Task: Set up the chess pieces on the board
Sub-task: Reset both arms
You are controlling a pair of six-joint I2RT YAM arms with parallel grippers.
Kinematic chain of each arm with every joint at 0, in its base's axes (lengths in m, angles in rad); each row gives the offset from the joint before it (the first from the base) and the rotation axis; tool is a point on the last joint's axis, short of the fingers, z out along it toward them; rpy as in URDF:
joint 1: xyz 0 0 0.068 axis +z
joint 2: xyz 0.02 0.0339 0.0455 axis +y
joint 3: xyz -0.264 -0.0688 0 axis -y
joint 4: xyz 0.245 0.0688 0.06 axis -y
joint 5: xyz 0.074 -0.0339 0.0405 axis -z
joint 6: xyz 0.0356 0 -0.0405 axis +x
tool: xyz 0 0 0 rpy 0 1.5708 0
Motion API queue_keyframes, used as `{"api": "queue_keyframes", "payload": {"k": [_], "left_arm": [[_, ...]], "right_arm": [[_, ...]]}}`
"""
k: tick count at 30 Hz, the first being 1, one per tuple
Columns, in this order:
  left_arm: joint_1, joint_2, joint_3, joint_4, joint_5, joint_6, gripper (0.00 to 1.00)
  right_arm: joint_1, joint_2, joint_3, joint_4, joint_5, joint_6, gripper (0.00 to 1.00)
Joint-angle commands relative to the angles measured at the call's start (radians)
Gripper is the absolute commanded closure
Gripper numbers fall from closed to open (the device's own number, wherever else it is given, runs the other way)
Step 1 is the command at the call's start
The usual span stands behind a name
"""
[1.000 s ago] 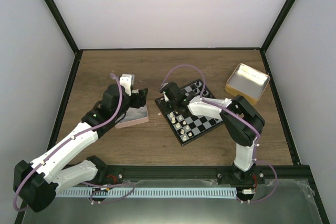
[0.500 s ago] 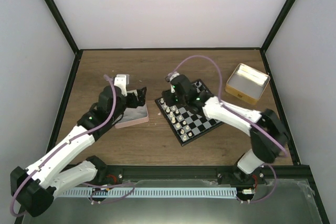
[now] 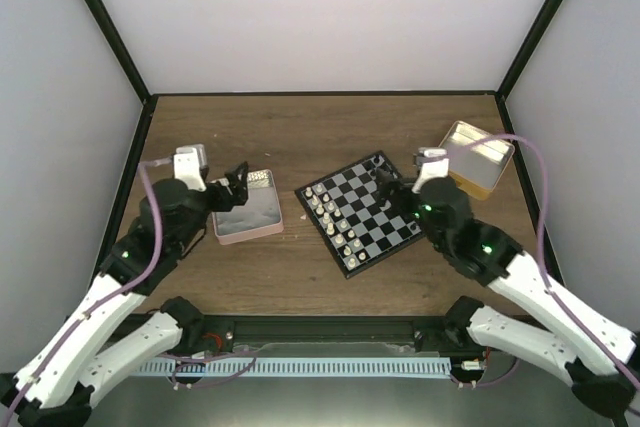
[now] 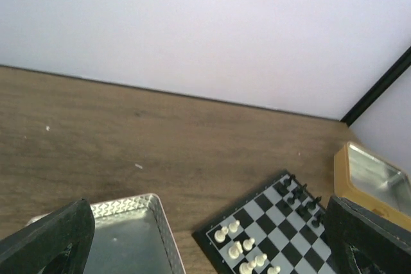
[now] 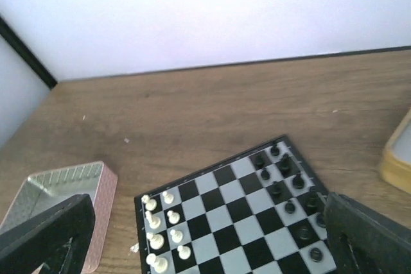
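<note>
The board (image 3: pixel 365 217) lies tilted in the middle of the table. Cream-white chess pieces (image 3: pixel 327 215) stand in two rows along its left edge, and black chess pieces (image 3: pixel 378 175) stand along its right edge, partly hidden by my right arm. My left gripper (image 3: pixel 234 187) hangs open and holds nothing over the far left corner of the pink tin (image 3: pixel 247 217). My right gripper (image 3: pixel 396 195) hangs open above the board's right side, also holding nothing. Both wrist views look down between wide-apart fingers (image 4: pixel 48 239) (image 5: pixel 369 239) at the board (image 4: pixel 282 229) (image 5: pixel 237 210).
The pink-sided tin (image 4: pixel 122 235) (image 5: pixel 64 190) sits just left of the board. A yellow tin (image 3: pixel 472 157) (image 4: pixel 372 178) stands at the back right. White walls with black frame posts close in the wooden table.
Both arms have drawn back, the left toward the pink tin's far left corner, the right from the board's far left corner to its right side. Both grippers have opened wide.
</note>
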Motion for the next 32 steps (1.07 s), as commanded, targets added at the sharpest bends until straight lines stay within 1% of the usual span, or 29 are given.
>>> {"api": "queue_keyframes", "payload": {"k": [1, 5, 9, 14, 18, 28, 32], "left_arm": [[0.001, -0.093, 0.059, -0.074, -0.054, 0.041, 0.0], [0.001, -0.168, 0.113, -0.125, -0.106, 0.061, 0.0], [0.001, -0.232, 0.154, -0.166, -0.142, 0.085, 0.0], [0.001, -0.288, 0.222, -0.241, -0.209, 0.126, 0.0], [0.001, -0.325, 0.237, -0.266, -0.228, 0.138, 0.0], [0.002, -0.361, 0.217, -0.273, -0.196, 0.113, 0.0], [0.001, -0.359, 0.216, -0.28, -0.207, 0.104, 0.0]], "right_arm": [[0.005, -0.151, 0.006, -0.149, 0.178, 0.033, 0.0], [0.004, -0.211, 0.095, -0.283, 0.267, 0.025, 0.0], [0.005, -0.27, 0.151, -0.343, 0.33, 0.007, 0.0], [0.005, -0.381, 0.172, -0.368, 0.343, -0.015, 0.0], [0.005, -0.45, 0.176, -0.37, 0.328, -0.025, 0.0], [0.005, -0.483, 0.172, -0.366, 0.314, -0.017, 0.0], [0.004, -0.483, 0.174, -0.367, 0.31, -0.015, 0.0]]}}
